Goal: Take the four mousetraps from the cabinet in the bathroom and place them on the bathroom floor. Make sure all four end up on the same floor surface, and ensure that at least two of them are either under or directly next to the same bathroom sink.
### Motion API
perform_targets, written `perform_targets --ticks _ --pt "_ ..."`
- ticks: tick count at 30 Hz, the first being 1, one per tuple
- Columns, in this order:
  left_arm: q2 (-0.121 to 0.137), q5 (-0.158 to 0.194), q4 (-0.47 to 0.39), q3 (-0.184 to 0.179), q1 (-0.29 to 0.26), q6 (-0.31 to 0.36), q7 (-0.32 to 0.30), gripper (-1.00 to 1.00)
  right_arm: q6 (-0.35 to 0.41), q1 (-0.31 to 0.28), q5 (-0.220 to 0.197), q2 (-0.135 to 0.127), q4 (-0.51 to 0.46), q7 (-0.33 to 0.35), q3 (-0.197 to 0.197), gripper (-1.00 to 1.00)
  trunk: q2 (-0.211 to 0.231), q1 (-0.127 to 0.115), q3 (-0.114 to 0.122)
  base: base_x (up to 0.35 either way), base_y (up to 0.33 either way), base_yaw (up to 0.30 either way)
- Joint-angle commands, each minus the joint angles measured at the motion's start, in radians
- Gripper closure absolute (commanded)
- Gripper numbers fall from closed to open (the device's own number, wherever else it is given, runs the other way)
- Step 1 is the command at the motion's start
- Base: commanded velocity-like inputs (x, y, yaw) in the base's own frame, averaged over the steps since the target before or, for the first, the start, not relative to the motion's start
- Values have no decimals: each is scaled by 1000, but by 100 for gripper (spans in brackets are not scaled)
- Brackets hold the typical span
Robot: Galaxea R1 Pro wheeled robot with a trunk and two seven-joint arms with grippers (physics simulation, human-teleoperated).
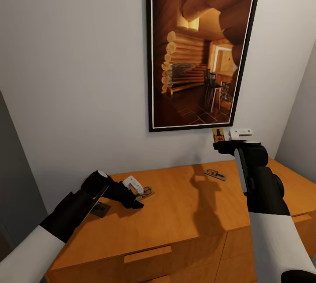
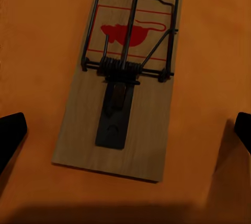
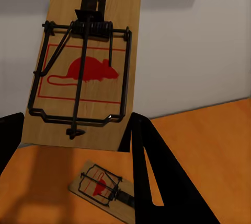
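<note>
The right end effector (image 1: 227, 139) is seen raised in front of the pale wall, just below a framed picture (image 1: 202, 50) of a log-cabin interior, with one mousetrap (image 3: 89, 62) clamped between its fingers by the marked end of the board, so that the red mouse mark and the wire bar face the right wrist camera. The left end effector (image 1: 139, 195) is held low over the top of the orange-brown cabinet (image 1: 184, 212), its dark fingers spread wide to either side of a second mousetrap (image 2: 121, 75), which lies flat on the wood and has not yet been gripped. A third mousetrap (image 1: 215, 174) rests on the cabinet top below the raised right arm, well apart from the second, and a darker flat piece (image 1: 101, 209) under the left forearm is judged to be the fourth, though its detail cannot be made out. The collecting step is judged to be in hand, with one trap lifted and another lined up. The next move is judged to call for the left fingers to be lowered around the flat board and closed on its long edges, clear of the spring and wire, before both traps are carried down to the bathroom floor by the sink. The cabinet's drawer fronts are seen closed, and what they hold cannot be told.
</note>
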Motion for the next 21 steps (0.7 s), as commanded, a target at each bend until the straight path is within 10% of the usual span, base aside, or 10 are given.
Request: perform_targets --ticks 1,6,7,21 --pt "1 -35 41 -1 -1 -6 -8 -100 4 -1 3 0 -1 5 0 100 -1 0 -1 0 0 0" --pt "2 -34 42 2 -1 -6 -8 -100 4 -1 3 0 -1 5 0 100 -1 0 -1 0 0 0" --pt "2 -33 42 2 -1 -6 -8 100 4 0 3 0 -1 5 0 100 -1 0 -1 0 0 0" --pt "-2 -32 80 60 -1 -53 -12 100 4 -1 3 0 -1 5 0 100 -1 0 -1 0 0 0"
